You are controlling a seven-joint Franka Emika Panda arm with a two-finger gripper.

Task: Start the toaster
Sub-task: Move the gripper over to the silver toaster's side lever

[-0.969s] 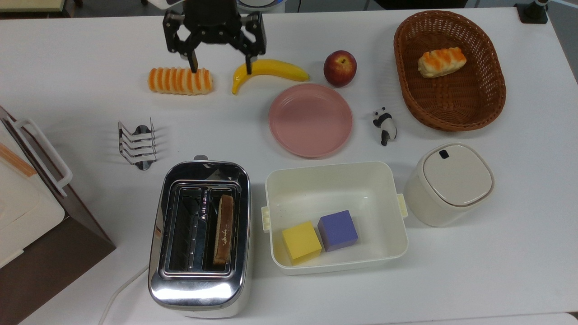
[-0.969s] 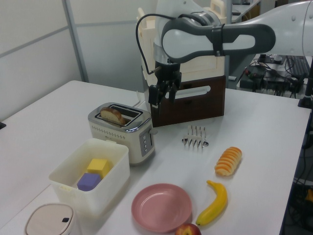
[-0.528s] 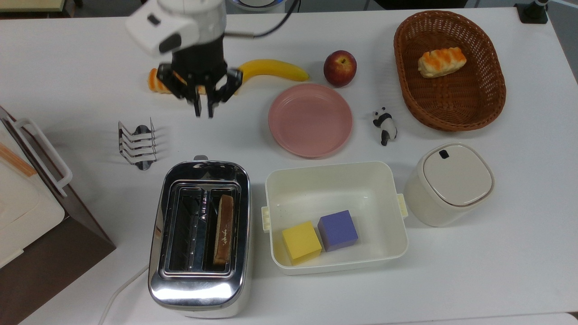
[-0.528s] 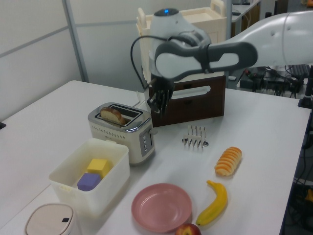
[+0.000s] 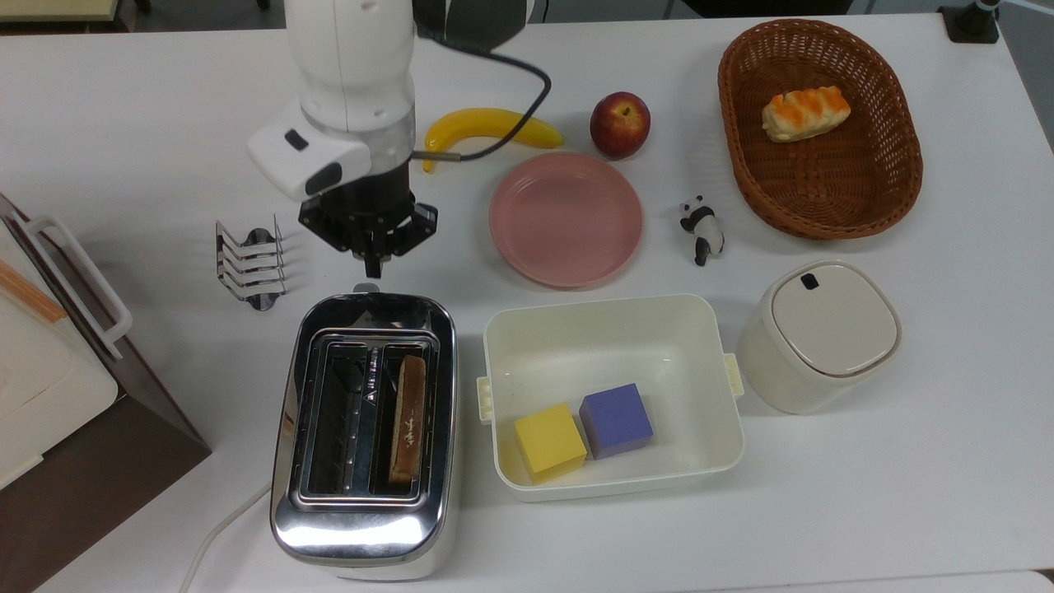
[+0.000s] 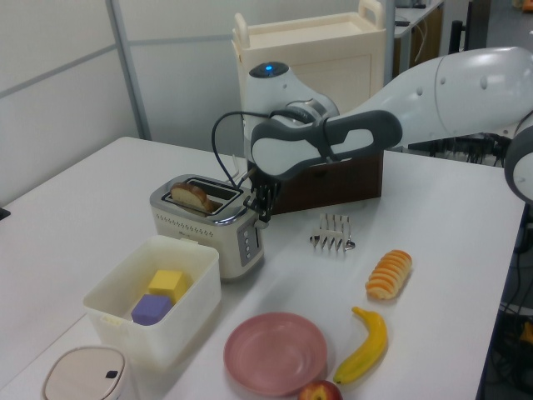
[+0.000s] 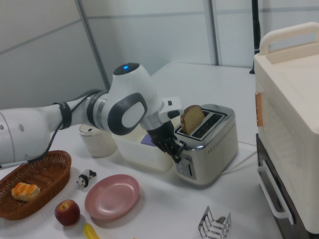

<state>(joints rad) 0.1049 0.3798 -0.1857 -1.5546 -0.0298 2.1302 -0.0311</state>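
While its white forearm angles down over the white desk [image 5: 123, 107], the black claw [image 5: 373, 265], fingers pinched together and empty, hangs beside the shiny chrome two-slot toaster's [image 5: 362, 428] lever end.

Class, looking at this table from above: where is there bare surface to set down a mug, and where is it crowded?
Bare table lies below the tub and canister, and at the top view's upper left, above the rack. It is crowded around the gripper, toaster, plate and banana.
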